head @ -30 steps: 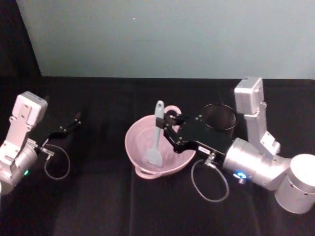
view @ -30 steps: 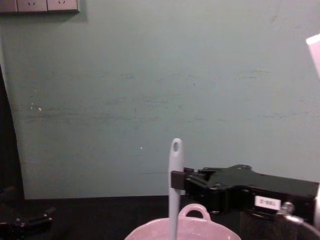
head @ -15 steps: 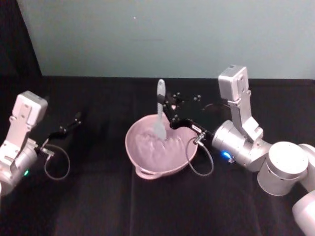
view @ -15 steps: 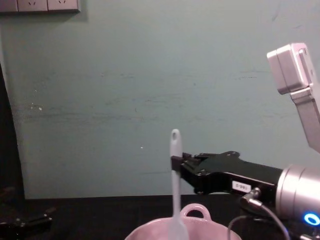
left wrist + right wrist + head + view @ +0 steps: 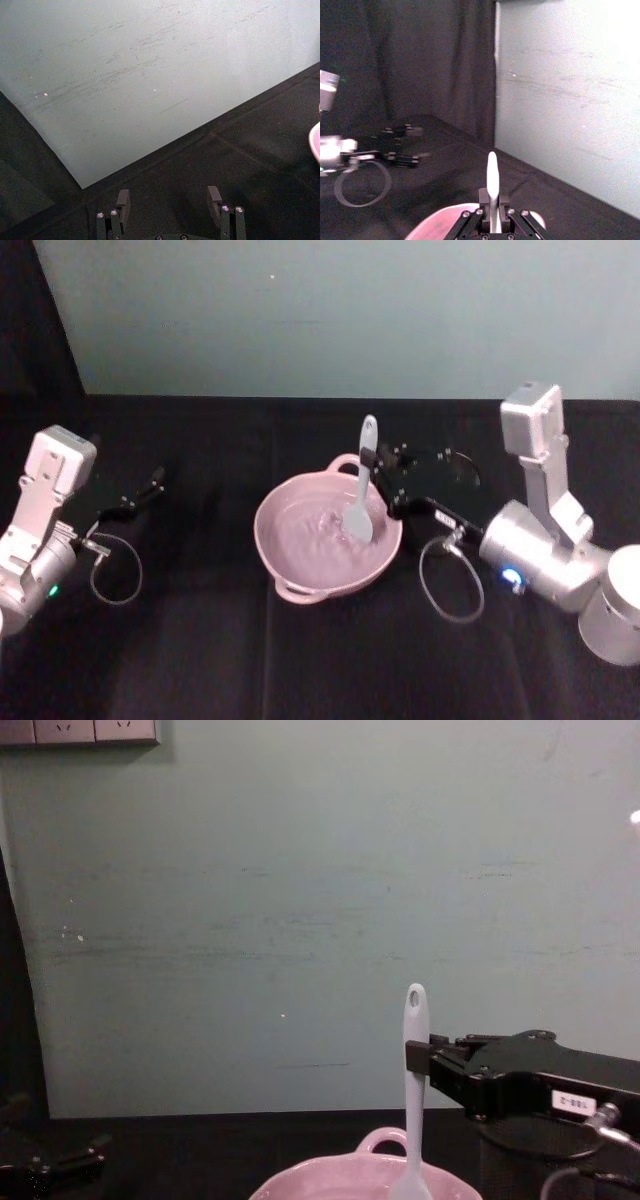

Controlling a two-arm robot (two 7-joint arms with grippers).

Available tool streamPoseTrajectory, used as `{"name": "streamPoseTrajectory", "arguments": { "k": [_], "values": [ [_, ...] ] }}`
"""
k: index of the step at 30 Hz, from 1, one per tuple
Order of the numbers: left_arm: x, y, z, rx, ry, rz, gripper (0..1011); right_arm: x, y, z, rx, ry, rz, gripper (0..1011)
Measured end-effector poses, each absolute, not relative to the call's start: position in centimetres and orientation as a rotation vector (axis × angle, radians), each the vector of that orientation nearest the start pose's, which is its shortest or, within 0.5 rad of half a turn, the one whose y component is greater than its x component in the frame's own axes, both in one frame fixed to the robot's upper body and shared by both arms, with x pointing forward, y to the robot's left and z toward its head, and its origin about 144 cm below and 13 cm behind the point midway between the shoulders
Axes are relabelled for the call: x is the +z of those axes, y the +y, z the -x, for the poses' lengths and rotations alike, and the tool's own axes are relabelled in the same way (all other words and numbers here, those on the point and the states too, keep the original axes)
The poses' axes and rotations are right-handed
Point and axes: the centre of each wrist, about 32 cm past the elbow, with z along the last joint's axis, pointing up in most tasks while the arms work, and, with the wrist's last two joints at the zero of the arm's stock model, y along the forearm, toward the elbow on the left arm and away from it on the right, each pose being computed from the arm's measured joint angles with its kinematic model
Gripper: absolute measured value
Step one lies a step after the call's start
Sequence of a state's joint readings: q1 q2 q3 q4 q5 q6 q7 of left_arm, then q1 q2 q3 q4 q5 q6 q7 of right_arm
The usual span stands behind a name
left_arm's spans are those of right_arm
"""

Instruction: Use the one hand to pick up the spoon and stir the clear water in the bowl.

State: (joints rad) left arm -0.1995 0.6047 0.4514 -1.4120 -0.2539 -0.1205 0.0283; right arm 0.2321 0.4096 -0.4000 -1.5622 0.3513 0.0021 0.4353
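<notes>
I count one pink bowl (image 5: pixel 285 558), one white spoon (image 5: pixel 361 492) and one black mesh cup (image 5: pixel 462 466) on the dark tabletop (image 5: pixel 200 640). I have two hands.

My right hand (image 5: pixel 378 478) comes in from the right, over the far right part of the bowl. It is clamped on the spoon's handle, a bit below the hole at the top. From my chest I see the spoon (image 5: pixel 413 1020) standing almost straight up, with my right hand (image 5: pixel 414 1056) pinching it from the side. The scoop end is down inside the bowl (image 5: pixel 330 1185), in the water (image 5: pixel 310 532), close to the right rim. The water looks a little wavy. The mesh cup sits just behind my right hand.

My left hand (image 5: pixel 148 486) rests far off on the left side of the tabletop. Its two fingers are apart and hold nothing (image 5: pixel 168 197).

Half a second ago the spoon was nearer the back and middle of the bowl. Now it has moved over to my right side, and my right arm has swung that way too. My left hand has not moved.
</notes>
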Motion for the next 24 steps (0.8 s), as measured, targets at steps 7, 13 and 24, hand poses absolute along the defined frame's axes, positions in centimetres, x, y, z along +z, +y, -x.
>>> {"name": "streamPoseTrajectory", "arguments": {
  "k": [7,13,24],
  "values": [
    [114.0,31.0,-48.9,1.248,-0.285,-0.304,1011,119.3,-22.5,-47.8,-0.705,-0.044,0.015,110],
    [114.0,31.0,-48.9,1.248,-0.285,-0.304,1011,119.0,-20.9,-47.7,-0.665,-0.021,-0.005,110],
    [114.0,31.0,-48.9,1.248,-0.285,-0.305,1011,118.3,-18.4,-50.9,-0.727,-0.093,-0.036,110]
  ]
}}
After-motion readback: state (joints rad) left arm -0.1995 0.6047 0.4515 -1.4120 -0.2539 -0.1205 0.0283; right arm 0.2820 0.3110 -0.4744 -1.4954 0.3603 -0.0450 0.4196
